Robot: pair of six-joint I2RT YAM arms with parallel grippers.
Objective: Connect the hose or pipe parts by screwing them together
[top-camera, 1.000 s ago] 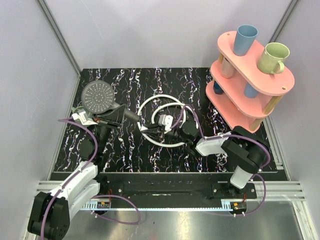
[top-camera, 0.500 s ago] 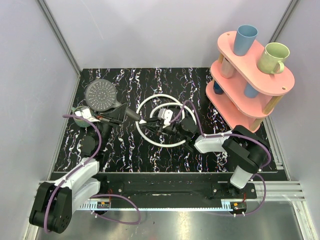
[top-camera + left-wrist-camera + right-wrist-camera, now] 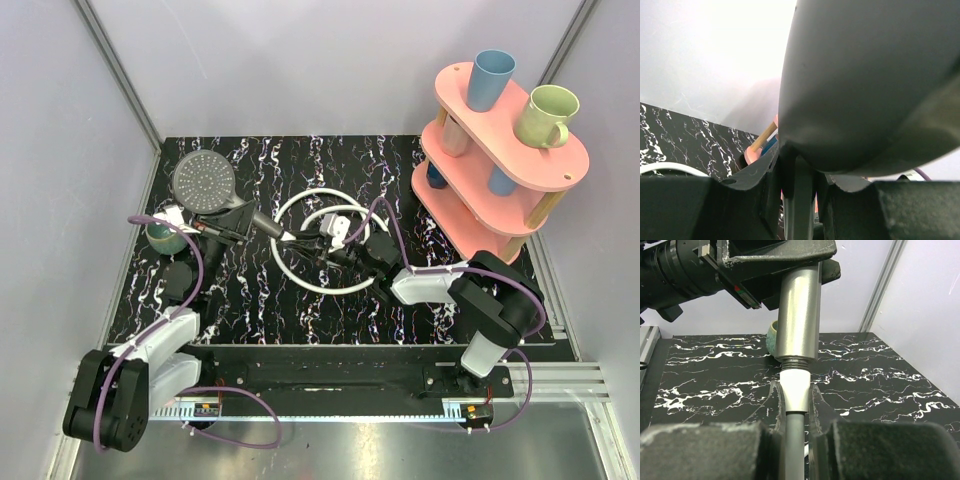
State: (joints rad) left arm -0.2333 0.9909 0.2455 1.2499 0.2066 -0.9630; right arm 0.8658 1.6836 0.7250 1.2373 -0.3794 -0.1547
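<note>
**A:** From above, where do the parts sit?

**B:** Well left of the pink cup rack (image 3: 500,170). The left gripper (image 3: 232,228) is clamped on the shower head (image 3: 204,181) at its handle (image 3: 255,222). The right gripper (image 3: 303,240) pinches the white hose (image 3: 322,191) by its end fitting.

**A:** Left wrist?

**B:** Jaws are closed on the head's neck. The head looks rigid and smooth, so the handle is the best hold.

**A:** Right wrist?

**B:** Jaws sit tight on the end fitting (image 3: 795,382), which butts against the handle's threaded tip. The hose looks limp, so the fitting is the place to grip. No legible writing anywhere.
</note>
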